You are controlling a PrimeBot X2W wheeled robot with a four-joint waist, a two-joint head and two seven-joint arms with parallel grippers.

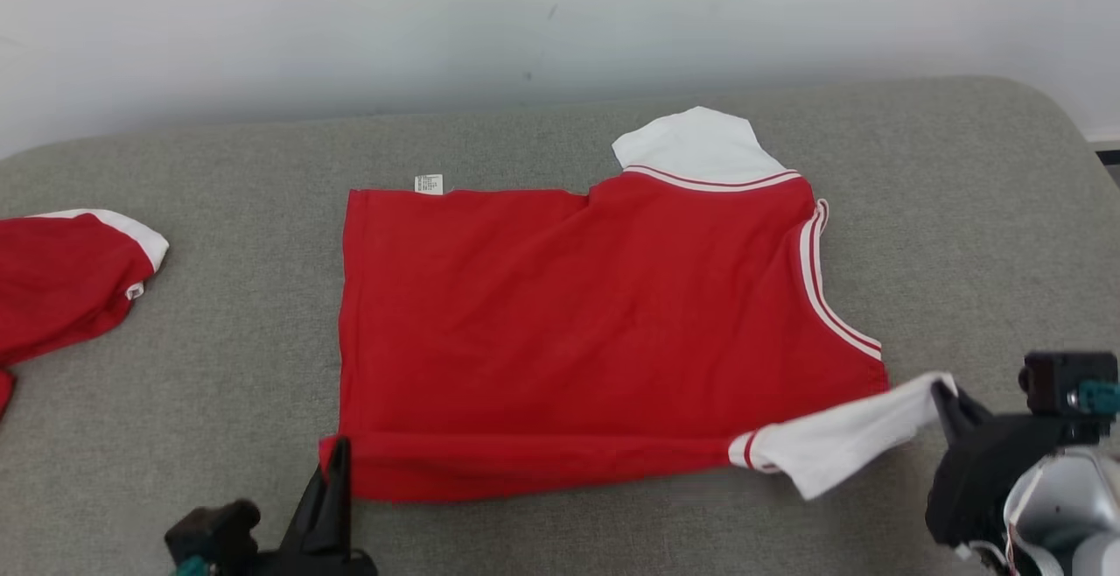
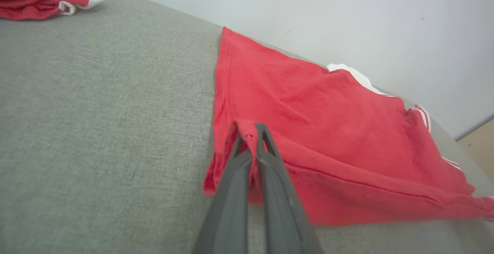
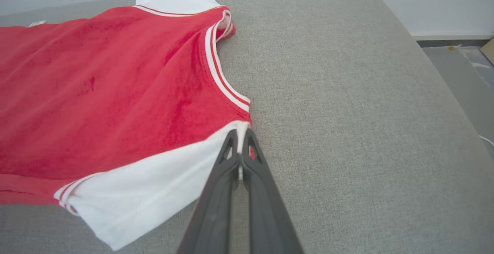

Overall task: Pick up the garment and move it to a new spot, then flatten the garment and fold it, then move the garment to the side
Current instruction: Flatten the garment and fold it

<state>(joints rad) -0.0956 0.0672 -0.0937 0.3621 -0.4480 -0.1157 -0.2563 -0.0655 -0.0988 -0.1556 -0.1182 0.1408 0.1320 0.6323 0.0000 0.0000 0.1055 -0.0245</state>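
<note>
The garment (image 1: 595,322) is a red shirt with white sleeves and striped trim, spread across the grey cushioned surface (image 1: 219,366). My left gripper (image 1: 337,453) is shut on the garment's near left hem corner, which the left wrist view shows pinched between the fingertips (image 2: 249,130). My right gripper (image 1: 943,396) is shut on the near white sleeve at its outer end, the cloth (image 3: 154,184) pulled taut toward it. In the right wrist view the gripper (image 3: 240,136) clamps the sleeve's edge beside the striped neckline. The far white sleeve (image 1: 696,147) lies flat at the back.
A second red and white garment (image 1: 61,283) lies bunched at the left edge of the surface. A pale wall (image 1: 525,16) runs behind. The surface's rounded right end drops to a grey floor (image 3: 463,68).
</note>
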